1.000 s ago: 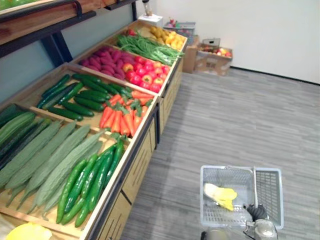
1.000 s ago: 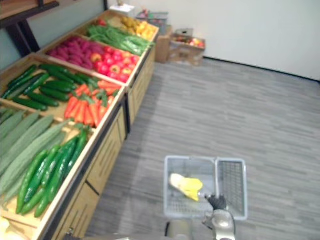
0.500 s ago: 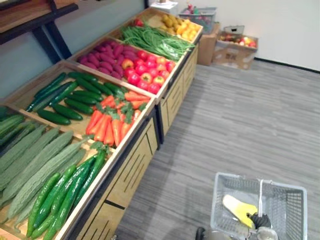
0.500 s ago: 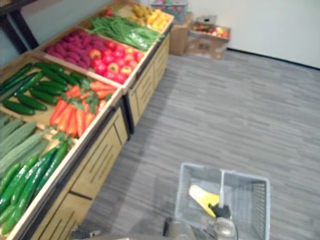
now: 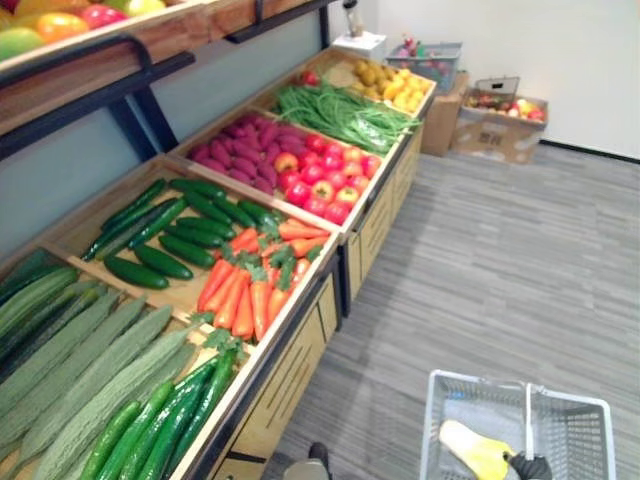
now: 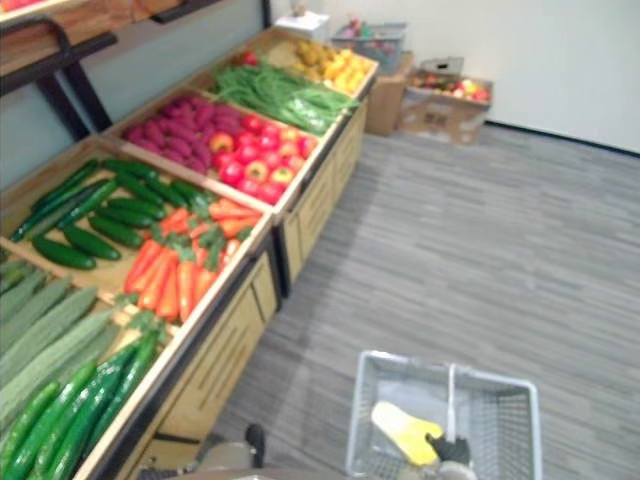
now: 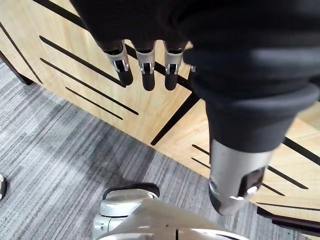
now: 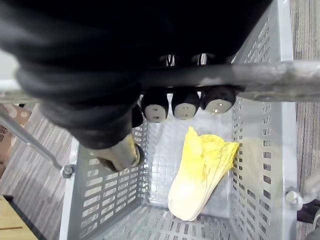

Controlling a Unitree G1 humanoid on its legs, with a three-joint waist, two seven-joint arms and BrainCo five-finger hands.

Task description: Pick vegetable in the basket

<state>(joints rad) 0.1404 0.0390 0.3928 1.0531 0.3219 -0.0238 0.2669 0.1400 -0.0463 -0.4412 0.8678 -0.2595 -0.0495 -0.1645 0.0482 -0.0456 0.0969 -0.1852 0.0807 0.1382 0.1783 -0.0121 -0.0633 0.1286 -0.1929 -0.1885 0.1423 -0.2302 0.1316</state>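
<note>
Right hand curled round handle of basket, cabbage inside, left hand with fingers straight, beside stand on left

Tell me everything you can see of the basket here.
The basket is light grey slotted plastic, rectangular, open-topped, with a grey metal handle raised across it. The right robot hand curls round that handle. One yellow leafy cabbage lies on its bottom. It is over grey floor beside the produce stand.
</note>
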